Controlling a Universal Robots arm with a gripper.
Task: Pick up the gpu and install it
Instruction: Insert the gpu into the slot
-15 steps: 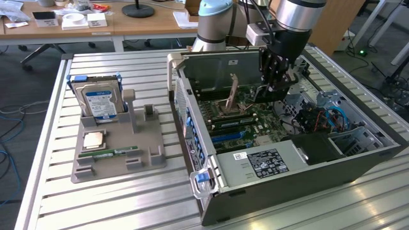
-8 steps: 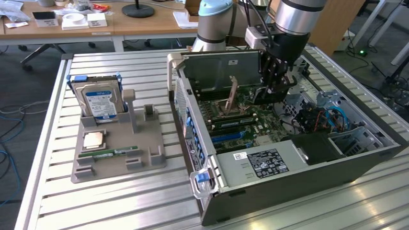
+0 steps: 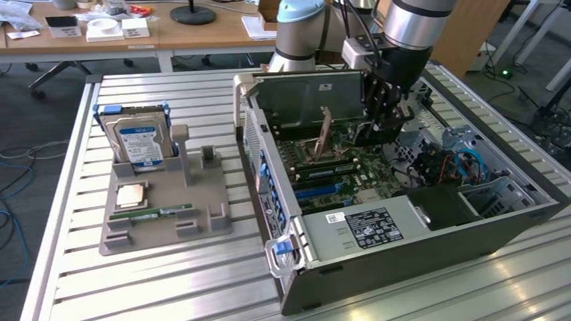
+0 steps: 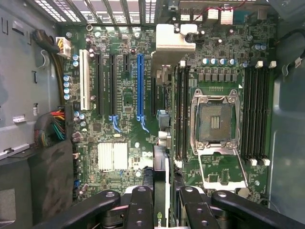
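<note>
my gripper: clamped on the gpu, card edge-on between my fingers | gpu: inside the open computer case, over the motherboard, just beside the long blue slot

You see soft, even room light. Glare streaks the counter at the exterior view's right. In the wrist view the board is bright, the case wall shadowed.
</note>
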